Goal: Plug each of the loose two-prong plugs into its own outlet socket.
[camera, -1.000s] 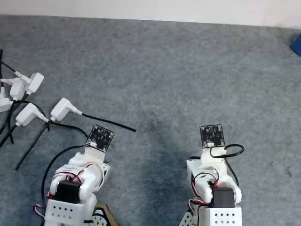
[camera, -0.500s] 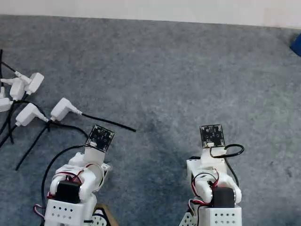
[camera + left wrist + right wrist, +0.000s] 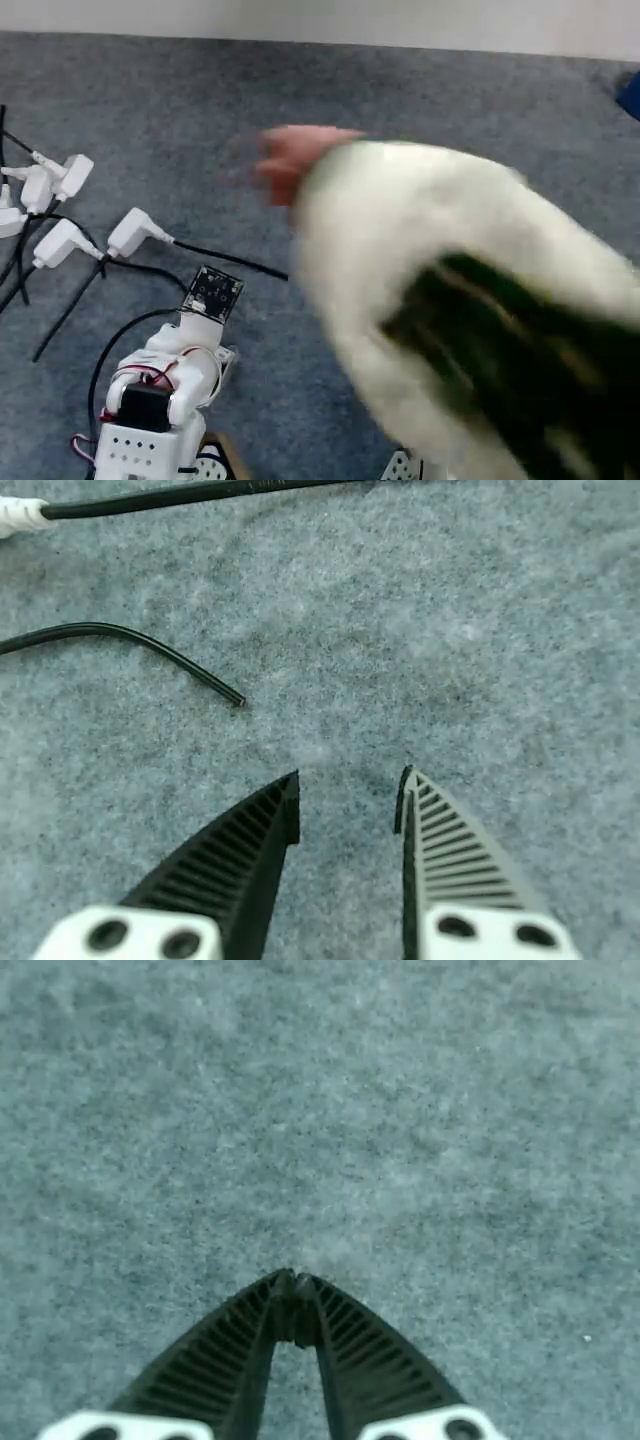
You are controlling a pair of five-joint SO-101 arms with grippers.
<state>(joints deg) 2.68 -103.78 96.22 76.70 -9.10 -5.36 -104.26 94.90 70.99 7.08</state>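
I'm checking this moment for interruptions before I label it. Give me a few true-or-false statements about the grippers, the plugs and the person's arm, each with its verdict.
1. The left gripper is open and holds nothing. True.
2. The right gripper is clamped on a plug. False: it is shut on nothing, above the bare grey surface.
3. A person's sleeve stretches over the table in the high view. True.
4. The person's hand rests on the white plugs. False: the hand is apart from them; they lie off to the side.
5. A black cable ends loose ahead of the left gripper. True.
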